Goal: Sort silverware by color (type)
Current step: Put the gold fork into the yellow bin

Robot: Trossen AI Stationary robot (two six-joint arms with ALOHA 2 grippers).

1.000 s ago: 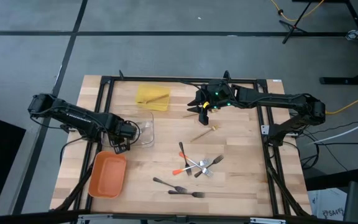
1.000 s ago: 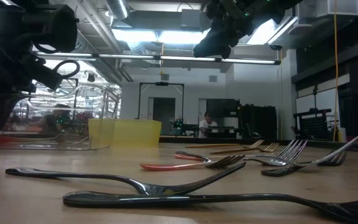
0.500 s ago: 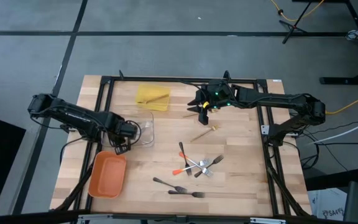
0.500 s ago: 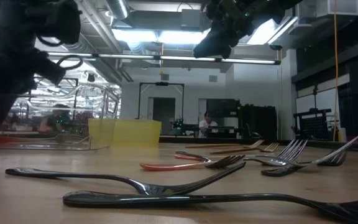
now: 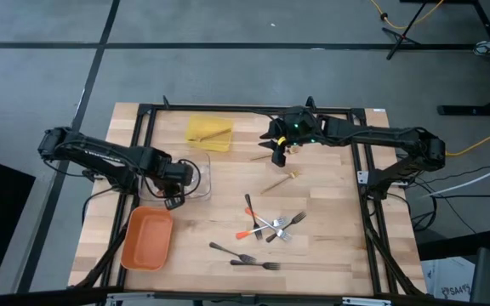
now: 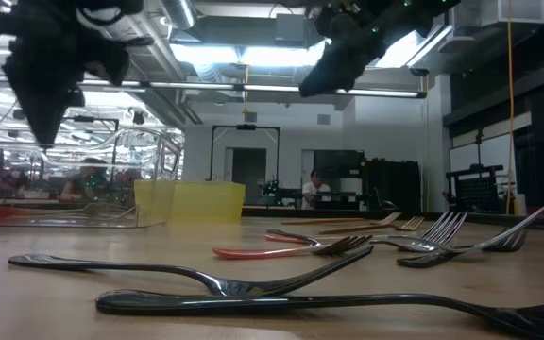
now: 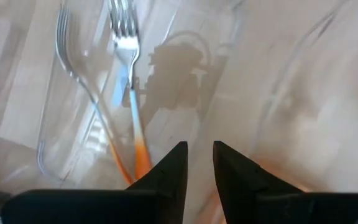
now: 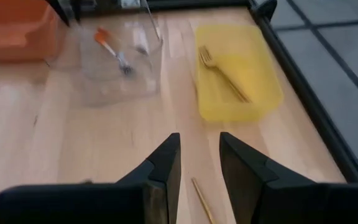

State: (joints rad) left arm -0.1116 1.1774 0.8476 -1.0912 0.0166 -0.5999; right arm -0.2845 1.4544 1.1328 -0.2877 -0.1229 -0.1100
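The left claw (image 7: pixel 197 163), fingers slightly apart and empty, has just lifted from the clear tray (image 5: pixel 201 180) where two orange-tipped forks (image 7: pixel 129 93) now lie, right claw (image 8: pixel 196 163) apart, empty above a wooden fork (image 5: pixel 280 182), more silverware (image 5: pixel 266 225) waits mid-worktop; no writing readable.

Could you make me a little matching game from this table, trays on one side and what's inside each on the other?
Trays:
1. yellow tray
2. clear tray
3. orange tray

Contents:
A. nothing visible inside
B. a tan wooden fork
C. silver forks with orange handle tips

Pairs: 1-B, 2-C, 3-A
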